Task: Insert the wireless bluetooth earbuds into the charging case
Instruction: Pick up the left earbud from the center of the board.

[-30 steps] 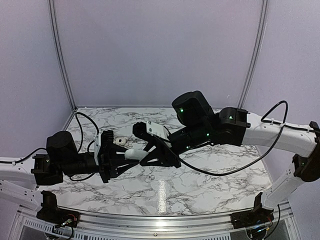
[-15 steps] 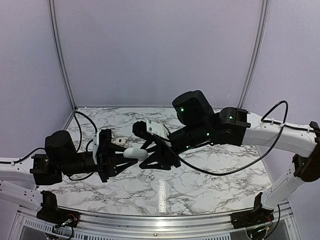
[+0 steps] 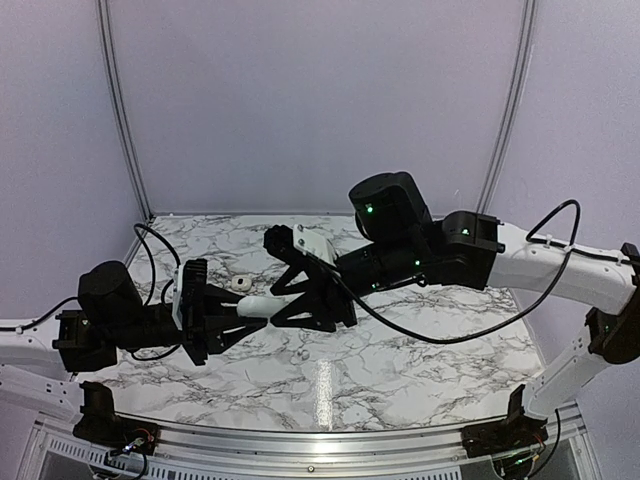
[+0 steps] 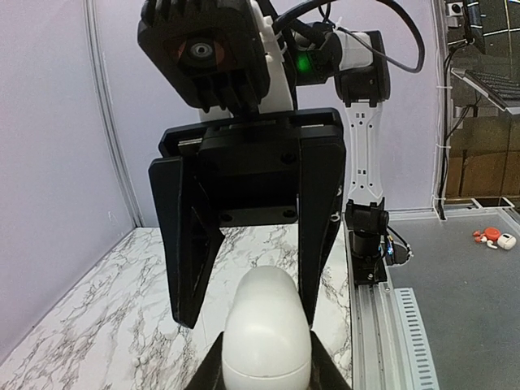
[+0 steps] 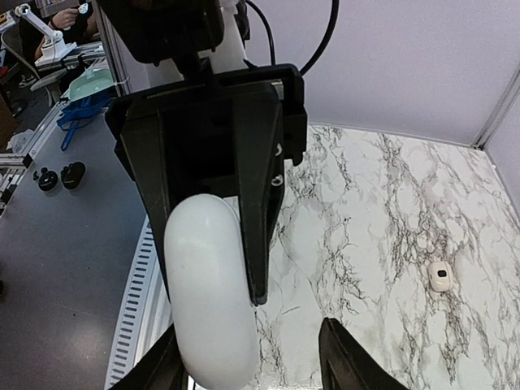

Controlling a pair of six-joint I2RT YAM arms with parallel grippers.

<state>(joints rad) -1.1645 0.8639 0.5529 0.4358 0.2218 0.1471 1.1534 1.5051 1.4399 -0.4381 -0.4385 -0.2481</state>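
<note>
The charging case (image 3: 264,305) is a glossy white pebble with its lid closed, held off the table between the two arms. My left gripper (image 3: 248,313) is shut on its near end, and the case (image 4: 266,331) fills the bottom of the left wrist view. My right gripper (image 3: 297,303) stands open around the case's far end, one finger on each side (image 4: 187,244). In the right wrist view the case (image 5: 210,302) lies close to my right gripper's (image 5: 252,361) left finger, well apart from the other. One earbud (image 5: 440,276) lies on the marble table (image 3: 400,370), behind the left gripper (image 3: 240,284).
The booth's walls close the table at the back and sides. A metal rail (image 3: 320,440) runs along the near edge. Beyond the table's side, small orange and white items (image 4: 491,238) lie on a grey floor.
My right gripper has opened and let go of the case. My left arm has drawn back a little to the left, still holding the case.
</note>
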